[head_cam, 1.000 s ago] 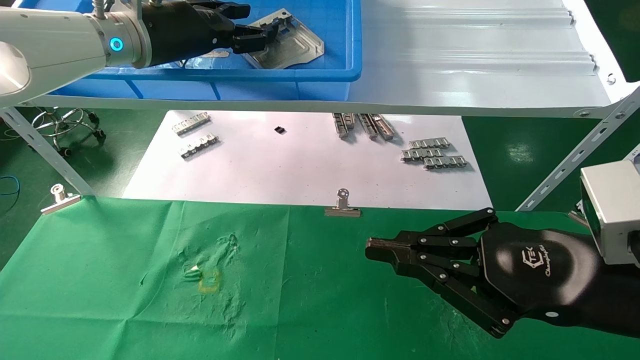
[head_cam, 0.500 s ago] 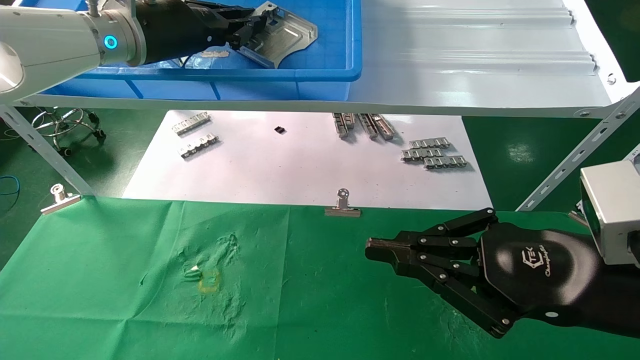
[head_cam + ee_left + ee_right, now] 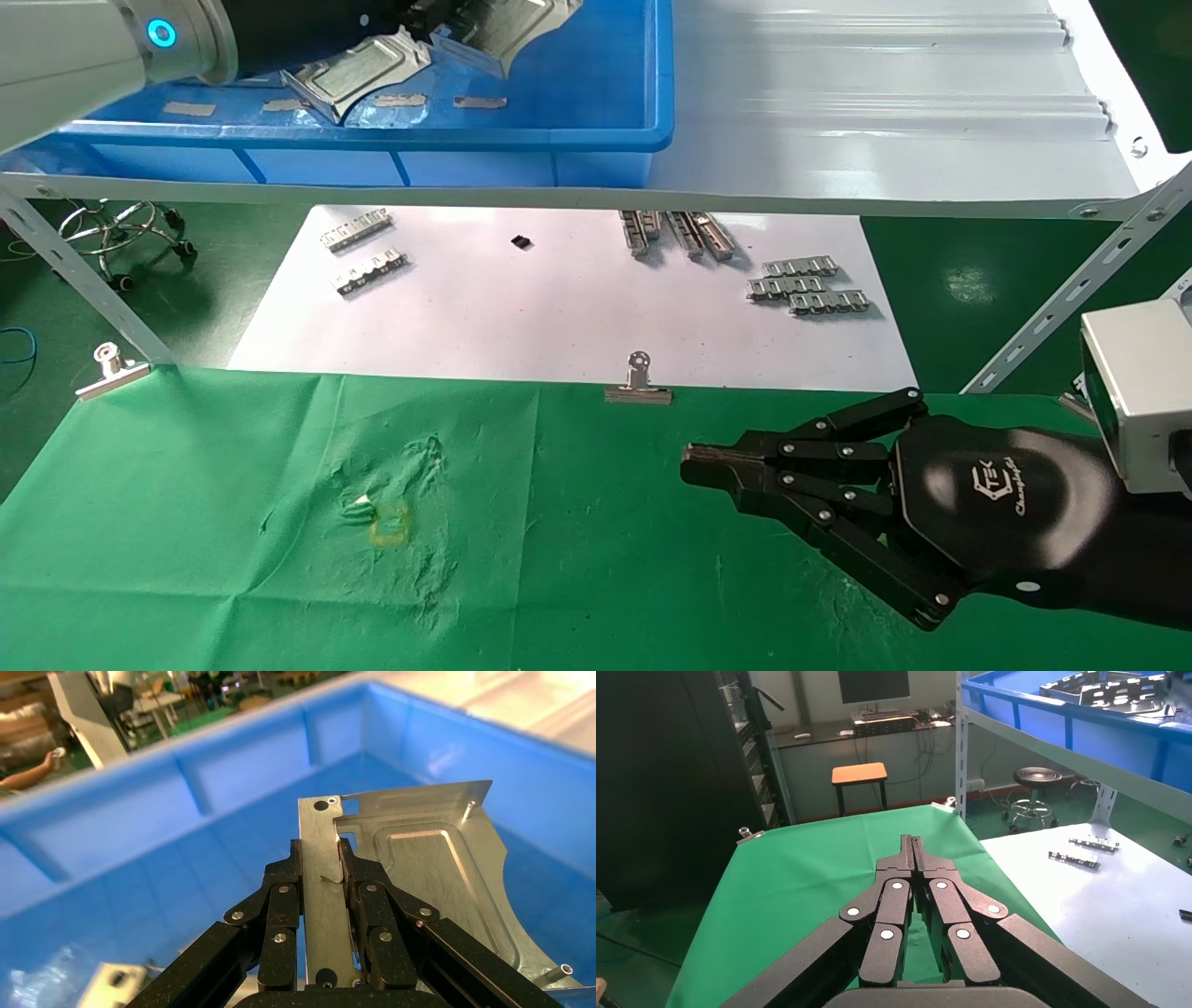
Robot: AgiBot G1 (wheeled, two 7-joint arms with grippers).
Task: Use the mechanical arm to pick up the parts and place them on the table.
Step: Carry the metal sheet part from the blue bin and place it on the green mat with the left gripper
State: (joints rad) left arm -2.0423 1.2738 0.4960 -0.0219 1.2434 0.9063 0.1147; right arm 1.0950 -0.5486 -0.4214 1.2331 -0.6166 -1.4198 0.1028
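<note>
My left gripper (image 3: 320, 859) is shut on the flat edge of a shiny silver part (image 3: 429, 874) and holds it raised inside the blue bin (image 3: 232, 769). In the head view the held part (image 3: 510, 20) is at the top edge and the hand is mostly cut off. A second silver part (image 3: 358, 73) lies on the bin floor (image 3: 559, 65). My right gripper (image 3: 694, 461) is shut and empty, high over the right side of the green-cloth table (image 3: 233, 522). It also shows in the right wrist view (image 3: 913, 843).
The bin stands on a pale grey shelf (image 3: 885, 121) with slanted steel legs (image 3: 74, 270). Below it a white sheet (image 3: 559, 308) holds small link strips (image 3: 808, 286). Binder clips (image 3: 638, 384) fasten the cloth's far edge. A stool (image 3: 126, 228) stands at the far left.
My left gripper has lifted the silver part up off the bin floor. The second part in the bin has come into view. The right arm has not moved.
</note>
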